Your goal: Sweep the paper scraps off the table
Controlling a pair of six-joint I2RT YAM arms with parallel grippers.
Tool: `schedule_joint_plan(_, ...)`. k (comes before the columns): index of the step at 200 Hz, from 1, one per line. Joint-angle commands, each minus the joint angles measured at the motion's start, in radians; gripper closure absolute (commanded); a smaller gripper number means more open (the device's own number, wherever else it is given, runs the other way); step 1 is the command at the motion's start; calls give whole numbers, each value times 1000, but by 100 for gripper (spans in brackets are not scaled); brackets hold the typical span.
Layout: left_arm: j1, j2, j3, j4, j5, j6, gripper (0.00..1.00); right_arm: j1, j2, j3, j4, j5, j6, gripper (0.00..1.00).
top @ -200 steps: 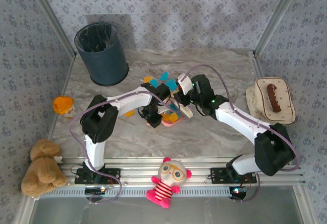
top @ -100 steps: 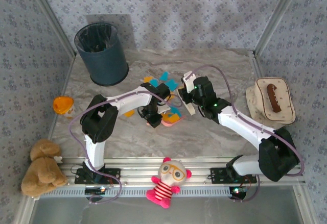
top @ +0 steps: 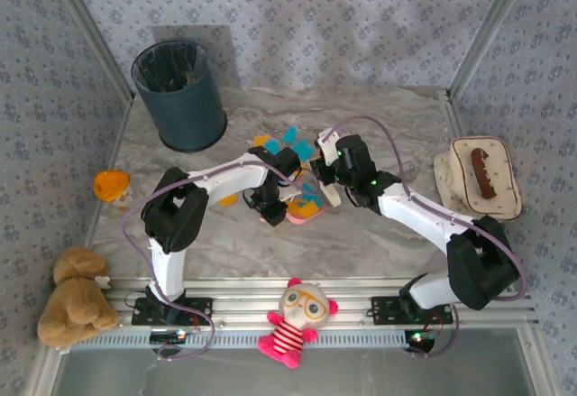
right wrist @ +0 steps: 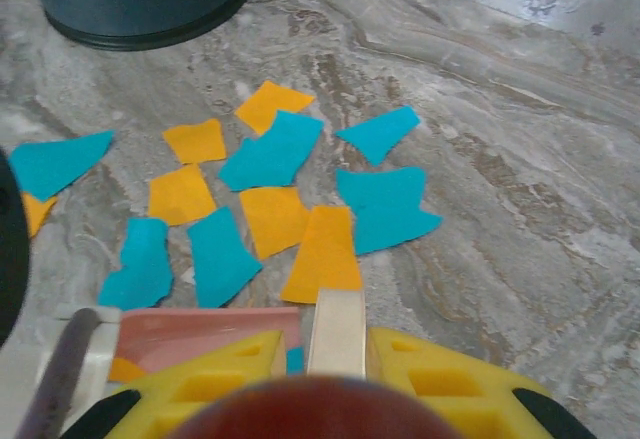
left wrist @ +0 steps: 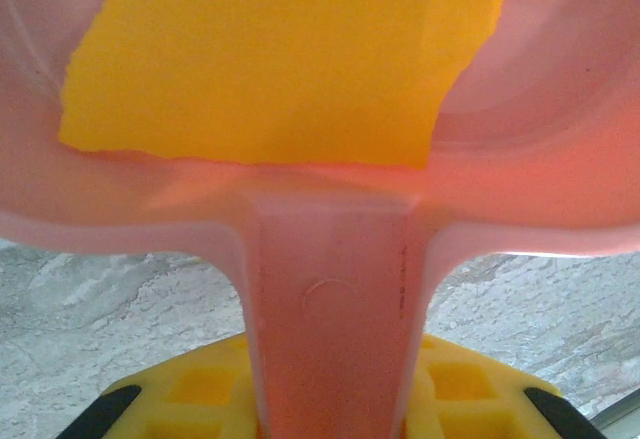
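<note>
1. The bin (top: 180,98) stands at the far left of the table (top: 379,252).
2. The paper scraps (top: 290,137) lie mid-table, right of the bin.
3. The dustpan (left wrist: 330,299) sits just nearer than the scraps, with some scraps in it. The brush (top: 330,190) is at its right.
4. A bag (top: 503,193) lies at the right edge.
5. A cup-like toy (top: 111,185) sits at the left edge.
6. At the near rail are a plush bear (top: 72,299) on the left and a doll (top: 297,322) in the centre.
</note>
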Motion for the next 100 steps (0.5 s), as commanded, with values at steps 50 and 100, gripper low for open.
schedule_joint_plan(50, -2, -89, -24, 35, 27, 21, 100, -7, -104, -29, 47, 107, 49, 100)
schedule_joint_plan(100, 1, -179, -54, 73, 10, 30, 100, -50, -252, -128, 110, 283, 115, 100)
